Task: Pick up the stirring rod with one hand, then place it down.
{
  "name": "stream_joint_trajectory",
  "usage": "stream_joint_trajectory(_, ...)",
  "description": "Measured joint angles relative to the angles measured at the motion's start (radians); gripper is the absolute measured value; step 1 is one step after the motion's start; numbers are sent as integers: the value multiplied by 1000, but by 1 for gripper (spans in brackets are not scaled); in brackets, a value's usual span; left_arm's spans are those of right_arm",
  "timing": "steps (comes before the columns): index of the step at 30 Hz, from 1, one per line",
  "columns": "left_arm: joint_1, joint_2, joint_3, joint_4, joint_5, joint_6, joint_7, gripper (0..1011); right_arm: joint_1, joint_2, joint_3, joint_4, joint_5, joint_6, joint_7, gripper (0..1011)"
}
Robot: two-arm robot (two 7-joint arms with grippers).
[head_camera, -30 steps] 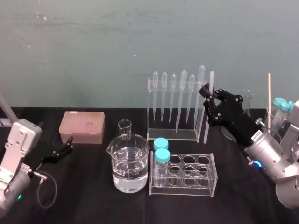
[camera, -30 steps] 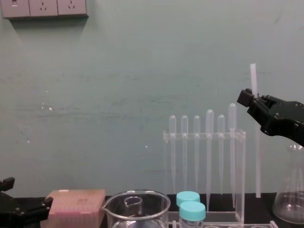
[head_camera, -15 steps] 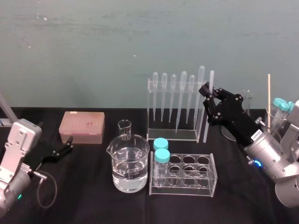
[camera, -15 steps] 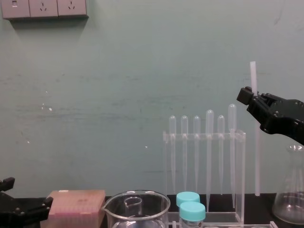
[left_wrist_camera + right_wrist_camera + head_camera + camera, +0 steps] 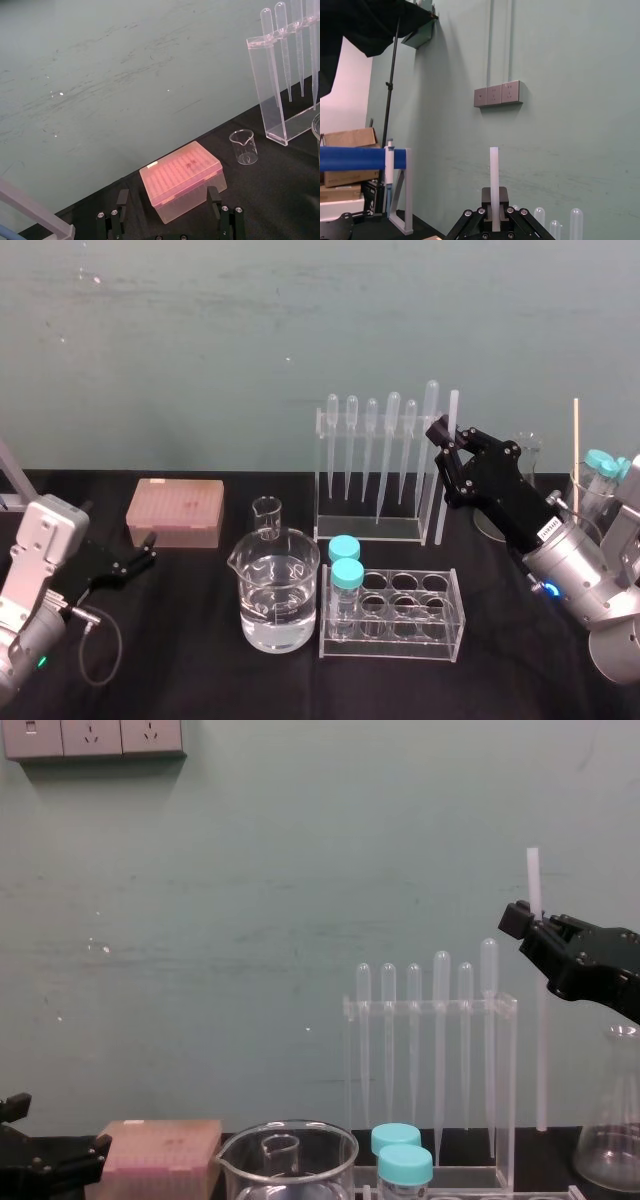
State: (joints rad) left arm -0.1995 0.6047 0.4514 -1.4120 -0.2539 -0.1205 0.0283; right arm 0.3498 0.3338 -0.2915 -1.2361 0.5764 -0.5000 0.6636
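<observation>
Over the black table (image 5: 200,665), the right arm is holding its load still. The right gripper (image 5: 440,435) is sitting at the same height as a second ago, just beside the right end of the clear pipette rack (image 5: 368,530). Its jaws are pinching shut on the stirring rod (image 5: 442,510) a little below the rod's top. The left gripper (image 5: 135,560) is resting parked on the table at the far left, near the pink tip box (image 5: 175,512), with its fingers spread wide.

In the chest view the stirring rod (image 5: 541,1060) is standing upright. Both its top end and its lower end are showing about as high against the wall as they did a second ago, and the rack is keeping its place. From the right wrist view the rod (image 5: 494,175) is rising straight out of the closed jaws.

That steady hold is telling me the pick-up is succeeding. The rod is staying with the gripper rather than slipping, and the putting down is yet to come.
</observation>
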Motion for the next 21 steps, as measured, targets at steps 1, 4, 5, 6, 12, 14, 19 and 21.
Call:
stream_joint_trajectory(1,0,0,0,0,0,0,0,1000,0,0,0,0,0,0,0,71)
stream_joint_trajectory(4,0,0,0,0,0,0,0,1000,0,0,0,0,0,0,0,71)
stream_joint_trajectory(5,0,0,0,0,0,0,0,1000,0,0,0,0,0,0,0,71)
stream_joint_trajectory(6,0,0,0,0,0,0,0,1000,0,0,0,0,0,0,0,71)
stream_joint_trajectory(12,0,0,0,0,0,0,0,1000,0,0,0,0,0,0,0,71)
stream_joint_trajectory(14,0,0,0,0,0,0,0,1000,0,0,0,0,0,0,0,71)
stream_joint_trajectory(19,0,0,0,0,0,0,0,1000,0,0,0,0,0,0,0,71)
stream_joint_trajectory(21,0,0,0,0,0,0,0,1000,0,0,0,0,0,0,0,71)
